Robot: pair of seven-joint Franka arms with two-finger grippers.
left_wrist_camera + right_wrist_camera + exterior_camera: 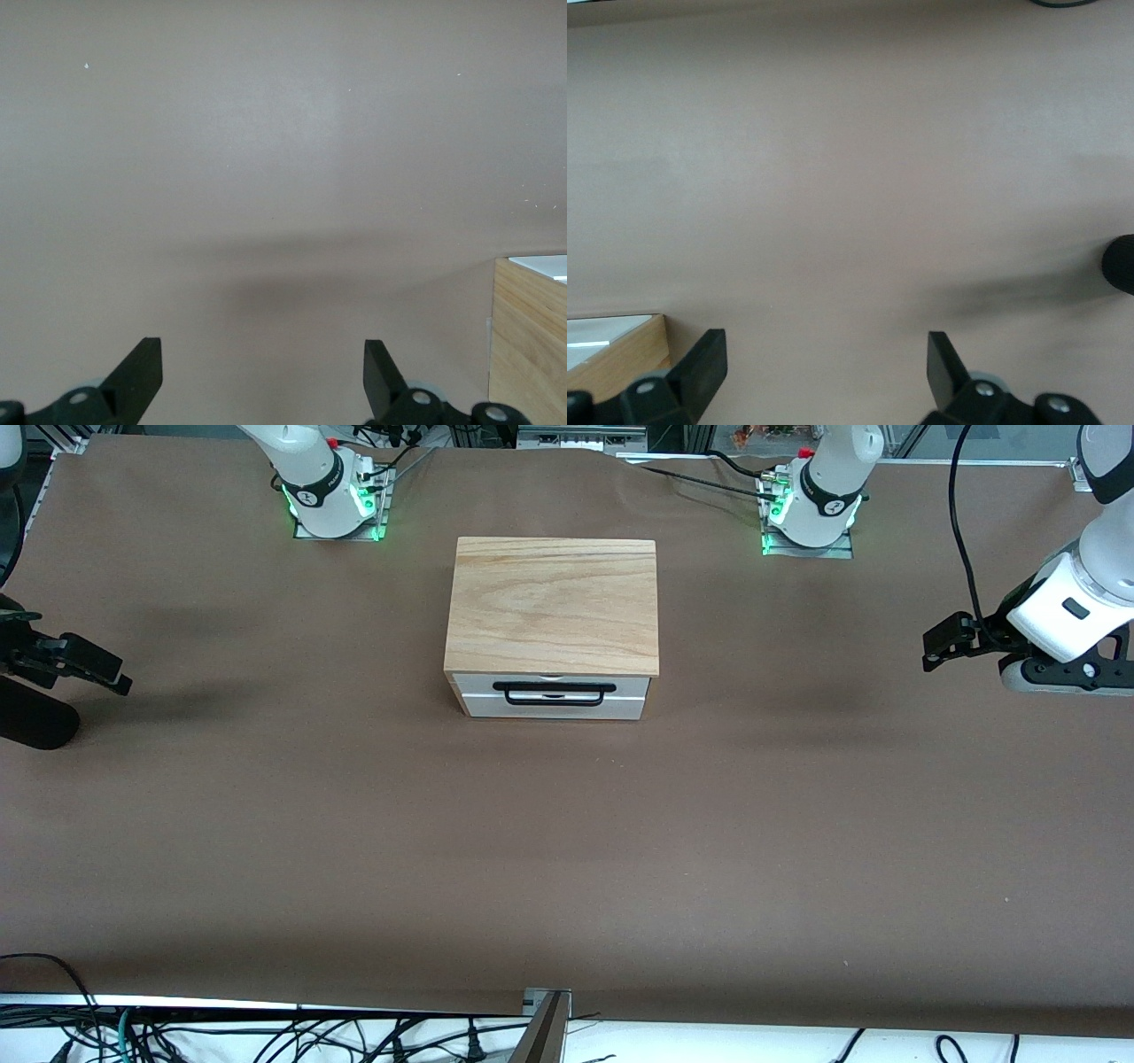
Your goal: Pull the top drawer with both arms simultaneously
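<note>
Currently closed: top drawer (551, 694), white front panel flush in the small wooden cabinet (553, 606), black wire bar handle (555, 693) facing the front camera. Cabinet standing mid-bench, between the two arm bases, on the brown-covered bench (567, 850).

Left tool (941, 646): hovering over bare bench at the left arm's end, well apart from the cabinet, fingers (142, 372) spread wide, holding nothing.

Right tool (93, 669): hovering over bare bench at the right arm's end, likewise well apart from the cabinet, fingers (706, 363) spread wide, holding nothing.

No contact with the handle on either side.
</note>
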